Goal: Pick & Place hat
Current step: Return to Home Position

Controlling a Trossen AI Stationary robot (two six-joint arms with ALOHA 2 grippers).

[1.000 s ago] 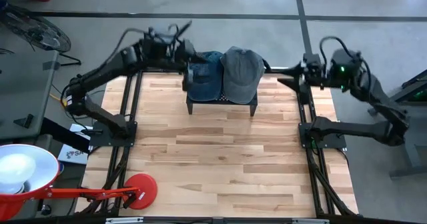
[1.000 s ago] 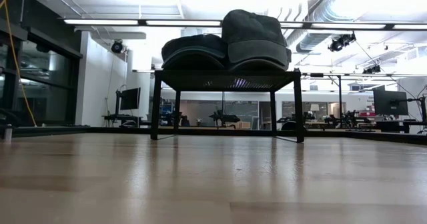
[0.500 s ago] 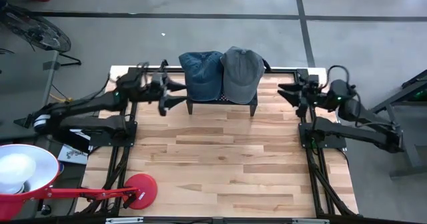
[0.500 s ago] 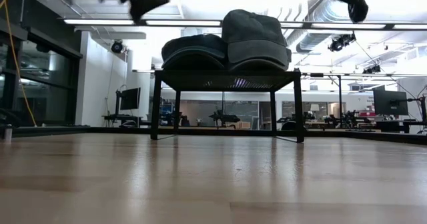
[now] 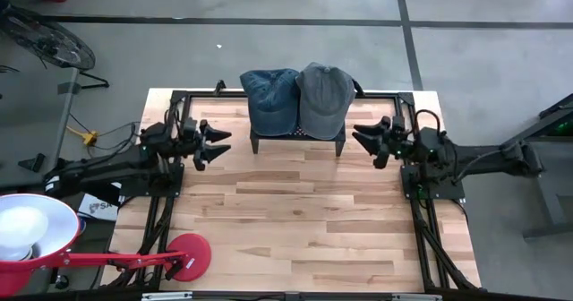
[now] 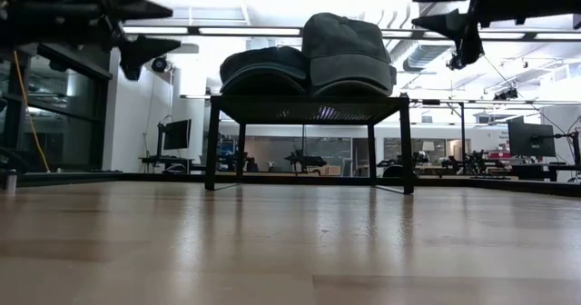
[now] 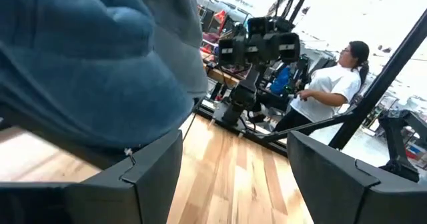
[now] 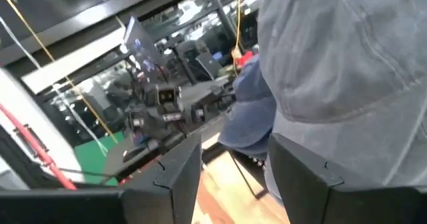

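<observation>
Looking straight down first, you have the small black metal shelf (image 5: 295,141) at the far edge of the light wooden table top (image 5: 295,220). It carries the stack of blue denim caps (image 5: 269,99) on its left half and, touching it on the right half, the stack of gray fabric caps (image 5: 324,99). They are sorted by colour, and no cap shows on the boards in front of the shelf, so I judge the placing done. The left gripper (image 5: 217,143) hangs off the shelf's left side and the right gripper (image 5: 360,136) off its right side. Both have fingers spread and empty, and both point toward the shelf but stand apart from it, which reads as arms clearing out for home. From table height, each gripper sits higher than the shelf's top, one to either side, so neither should snag a brim. Your left wrist camera sees the blue caps close past its parted fingers (image 7: 147,177), with a person in a white shirt (image 7: 333,84) in the room beyond the shelf. Your right wrist camera sees the gray caps the same way, past parted fingers (image 8: 167,177).
</observation>
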